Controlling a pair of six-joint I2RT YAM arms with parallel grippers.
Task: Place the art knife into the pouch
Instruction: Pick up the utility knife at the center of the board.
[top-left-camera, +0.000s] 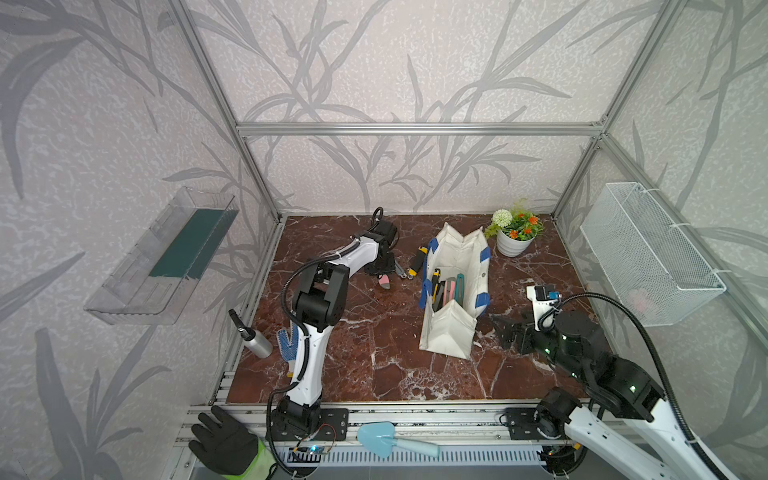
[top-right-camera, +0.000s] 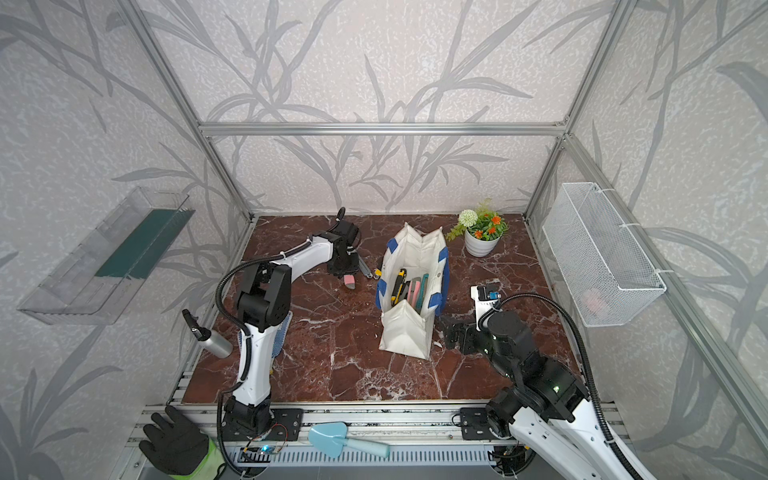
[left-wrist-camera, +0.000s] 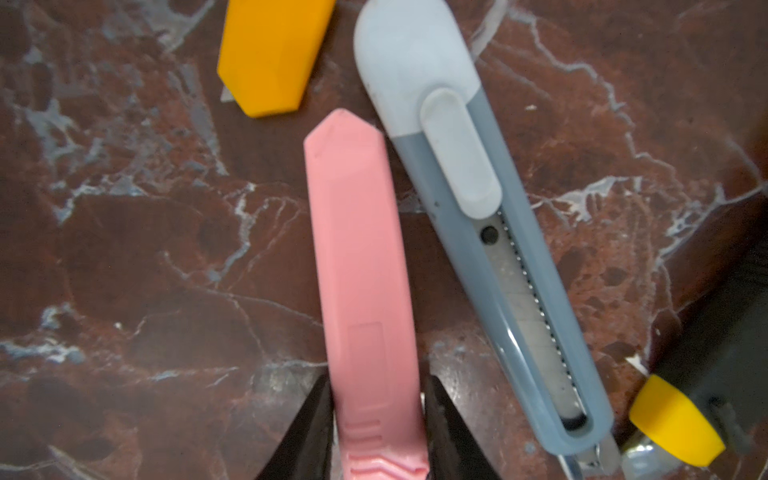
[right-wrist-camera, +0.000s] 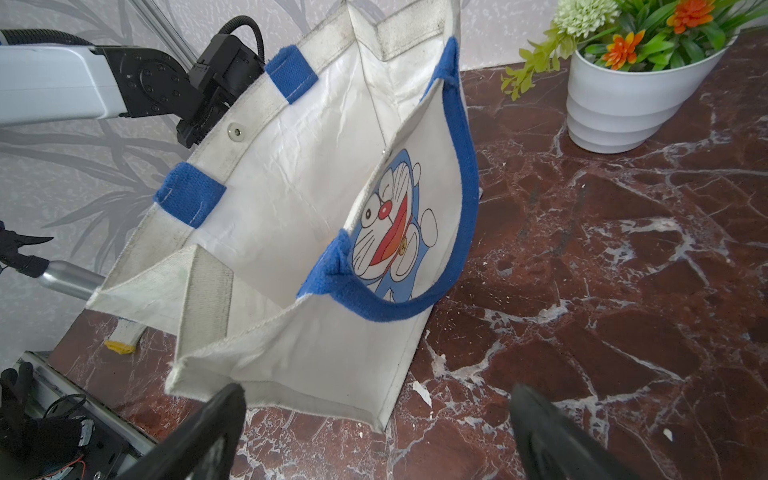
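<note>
Plastic of the pink art knife (left-wrist-camera: 361, 249), flat toward the table's (top-left-camera: 374, 353) far edge left of the pouch (top-left-camera: 451, 332), looks light, stiff, slippery; left gripper (left-wrist-camera: 376, 382) flanks its ribbed end, a fair hold, contact unclear, right gripper (right-wrist-camera: 378, 390) spread wide.

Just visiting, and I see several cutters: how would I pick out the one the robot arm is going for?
Find the white pouch with blue handles mid-table; beside it, away from the flowerpot, cutters lie on the marble. The art knife sits between the left gripper's fingers: the only pink one there, next to a grey-blue cutter and an orange one.
</note>
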